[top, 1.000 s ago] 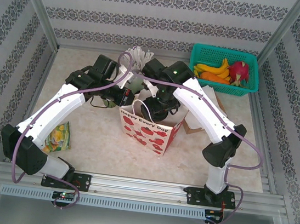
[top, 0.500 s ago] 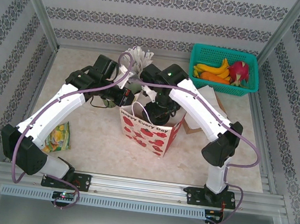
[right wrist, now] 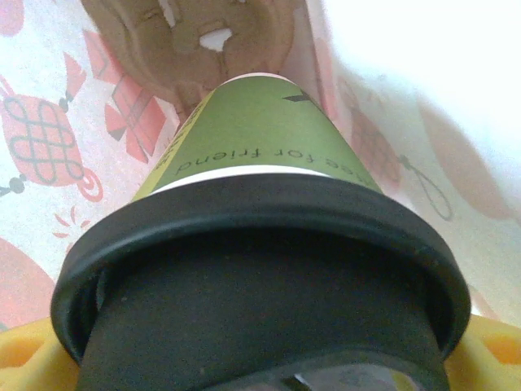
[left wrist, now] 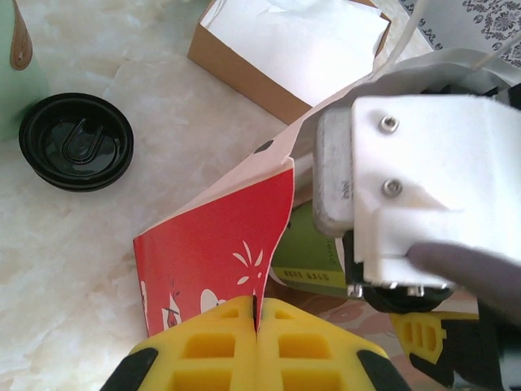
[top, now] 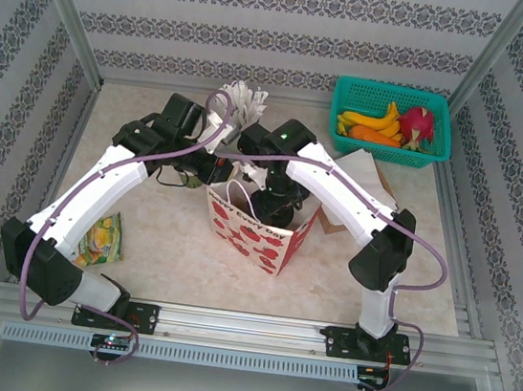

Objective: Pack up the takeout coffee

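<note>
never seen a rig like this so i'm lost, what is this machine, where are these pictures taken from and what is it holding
These are two white robot arms bolted to a table edge: the left arm and the right arm. The wide picture looks down from a fixed camera above and behind them. The other two come from a small camera on each wrist, looking along that arm's grasping end. On the table are a gift bag, a teal basket of fruit, a snack packet, an open brown box and a loose black lid. The yellow left fingers are shut on the bag's rim. The right fingers hold a coffee cup with a black lid, down inside the bag.
</note>
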`<act>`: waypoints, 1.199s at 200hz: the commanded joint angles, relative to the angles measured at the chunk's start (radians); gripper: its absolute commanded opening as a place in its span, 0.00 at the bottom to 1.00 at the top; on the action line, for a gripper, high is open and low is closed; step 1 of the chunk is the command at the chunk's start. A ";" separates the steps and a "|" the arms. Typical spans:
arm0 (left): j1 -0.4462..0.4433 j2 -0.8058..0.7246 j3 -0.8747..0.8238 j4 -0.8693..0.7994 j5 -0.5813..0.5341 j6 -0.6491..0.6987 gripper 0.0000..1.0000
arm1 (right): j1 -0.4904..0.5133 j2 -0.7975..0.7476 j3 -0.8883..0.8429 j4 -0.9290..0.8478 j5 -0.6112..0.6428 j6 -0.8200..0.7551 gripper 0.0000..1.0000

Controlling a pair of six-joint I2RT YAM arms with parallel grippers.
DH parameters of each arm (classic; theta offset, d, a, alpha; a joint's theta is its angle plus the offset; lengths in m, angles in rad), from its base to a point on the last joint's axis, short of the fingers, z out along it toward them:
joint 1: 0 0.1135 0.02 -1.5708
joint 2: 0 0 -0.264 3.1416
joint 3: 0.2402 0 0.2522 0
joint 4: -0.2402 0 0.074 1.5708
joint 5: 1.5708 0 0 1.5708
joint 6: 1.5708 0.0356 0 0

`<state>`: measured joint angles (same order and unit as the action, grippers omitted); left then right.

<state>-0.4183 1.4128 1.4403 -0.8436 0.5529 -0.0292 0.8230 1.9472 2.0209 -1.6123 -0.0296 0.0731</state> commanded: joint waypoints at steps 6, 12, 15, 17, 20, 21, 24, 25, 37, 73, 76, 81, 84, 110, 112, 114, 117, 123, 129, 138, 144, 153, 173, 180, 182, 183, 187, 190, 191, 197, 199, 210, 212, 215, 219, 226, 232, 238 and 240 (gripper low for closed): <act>-0.011 0.006 0.002 0.045 0.009 0.002 0.00 | 0.010 0.030 -0.025 -0.155 -0.023 -0.022 0.56; -0.010 0.006 -0.001 0.047 0.007 0.000 0.00 | 0.010 0.030 -0.029 -0.152 -0.024 -0.023 0.56; -0.011 0.006 -0.003 0.048 0.007 0.000 0.00 | 0.011 0.029 -0.032 -0.152 -0.023 -0.025 0.56; -0.010 0.006 -0.003 0.050 0.006 0.000 0.00 | 0.010 0.029 -0.033 -0.151 -0.022 -0.025 0.56; -0.011 0.005 -0.005 0.049 0.006 0.000 0.00 | 0.010 0.031 -0.034 -0.149 -0.022 -0.025 0.56; -0.011 0.005 -0.005 0.050 0.005 0.000 0.00 | 0.010 0.031 -0.036 -0.149 -0.023 -0.025 0.56; -0.012 0.005 -0.004 0.051 0.004 0.000 0.00 | 0.010 0.033 -0.036 -0.149 -0.023 -0.026 0.56; -0.011 0.005 -0.005 0.051 0.004 0.000 0.00 | 0.010 0.033 -0.037 -0.149 -0.022 -0.026 0.56; -0.011 0.005 -0.007 0.052 0.004 0.000 0.00 | 0.010 0.036 -0.040 -0.145 -0.024 -0.026 0.56; -0.010 0.001 -0.008 0.059 0.007 -0.008 0.00 | 0.009 0.048 -0.051 -0.128 -0.030 -0.045 0.56; -0.010 0.000 -0.008 0.059 0.007 -0.008 0.00 | 0.009 0.048 -0.051 -0.127 -0.030 -0.048 0.56; -0.011 -0.001 -0.009 0.061 0.007 -0.008 0.00 | 0.008 0.050 -0.051 -0.127 -0.028 -0.050 0.57; -0.011 -0.001 -0.011 0.061 0.007 -0.008 0.00 | 0.008 0.051 -0.052 -0.126 -0.028 -0.051 0.57; -0.010 -0.007 -0.018 0.065 0.007 -0.006 0.00 | 0.007 0.058 -0.054 -0.121 -0.021 -0.061 0.57; -0.010 -0.006 -0.018 0.065 0.007 -0.006 0.00 | 0.006 0.057 -0.055 -0.120 -0.021 -0.062 0.57; -0.011 -0.006 -0.020 0.065 0.007 -0.006 0.00 | 0.006 0.058 -0.056 -0.119 -0.021 -0.062 0.57; -0.010 -0.007 -0.020 0.066 0.008 -0.006 0.00 | 0.005 0.058 -0.057 -0.118 -0.021 -0.063 0.57; -0.011 -0.008 -0.021 0.068 0.009 -0.006 0.00 | 0.003 0.057 -0.059 -0.116 -0.020 -0.063 0.57; -0.011 -0.009 -0.021 0.068 0.010 -0.006 0.00 | 0.001 0.058 -0.062 -0.114 -0.021 -0.065 0.57; -0.011 -0.008 -0.021 0.068 0.012 -0.006 0.00 | -0.001 0.058 -0.067 -0.110 -0.020 -0.067 0.57; -0.011 -0.009 -0.021 0.068 0.012 -0.008 0.00 | -0.002 0.059 -0.069 -0.109 -0.018 -0.070 0.57; -0.011 -0.008 -0.021 0.068 0.012 -0.008 0.00 | -0.004 0.060 -0.073 -0.107 -0.016 -0.072 0.57; -0.011 -0.011 -0.023 0.070 0.013 -0.010 0.00 | -0.004 0.066 -0.072 -0.107 -0.015 -0.074 0.57; -0.011 -0.011 -0.025 0.071 0.015 -0.010 0.00 | -0.004 0.066 -0.071 -0.106 -0.015 -0.074 0.57; -0.010 -0.011 -0.025 0.071 0.015 -0.010 0.00 | -0.004 0.066 -0.071 -0.105 -0.015 -0.073 0.57; -0.011 -0.011 -0.024 0.071 0.015 -0.011 0.00 | -0.004 0.067 -0.071 -0.105 -0.015 -0.073 0.57; -0.011 -0.011 -0.026 0.072 0.015 -0.011 0.00 | -0.004 0.069 -0.071 -0.105 -0.016 -0.073 0.57; -0.010 -0.012 -0.027 0.072 0.015 -0.011 0.00 | -0.004 0.068 -0.071 -0.105 -0.016 -0.073 0.57; -0.011 -0.011 -0.027 0.072 0.015 -0.011 0.00 | -0.004 0.068 -0.071 -0.106 -0.016 -0.073 0.57; -0.011 -0.012 -0.027 0.072 0.016 -0.011 0.00 | -0.004 0.068 -0.071 -0.107 -0.017 -0.073 0.57; -0.010 -0.013 -0.027 0.073 0.016 -0.012 0.00 | -0.004 0.068 -0.071 -0.107 -0.018 -0.073 0.57; -0.010 -0.013 -0.031 0.074 0.016 -0.011 0.00 | -0.004 0.068 -0.072 -0.108 -0.016 -0.072 0.57; -0.011 -0.014 -0.031 0.074 0.017 -0.011 0.00 | -0.004 0.067 -0.071 -0.109 -0.016 -0.072 0.57; -0.011 -0.013 -0.031 0.074 0.016 -0.012 0.00 | -0.004 0.068 -0.071 -0.110 -0.015 -0.070 0.57; -0.010 -0.014 -0.032 0.074 0.017 -0.012 0.00 | -0.004 0.068 -0.071 -0.109 -0.015 -0.068 0.57; -0.011 -0.015 -0.032 0.075 0.018 -0.012 0.00 | -0.004 0.068 -0.070 -0.109 -0.013 -0.066 0.56; -0.011 -0.015 -0.034 0.077 0.019 -0.012 0.00 | -0.004 0.068 -0.070 -0.110 -0.015 -0.065 0.57; -0.011 -0.016 -0.034 0.077 0.019 -0.012 0.00 | -0.004 0.068 -0.069 -0.111 -0.015 -0.063 0.56; -0.010 -0.016 -0.034 0.077 0.019 -0.012 0.00 | -0.003 0.068 -0.068 -0.112 -0.015 -0.063 0.56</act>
<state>-0.4183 1.4136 1.4174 -0.8139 0.5533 -0.0334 0.8204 1.9987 1.9602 -1.6135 -0.0460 0.0216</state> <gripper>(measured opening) 0.050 0.820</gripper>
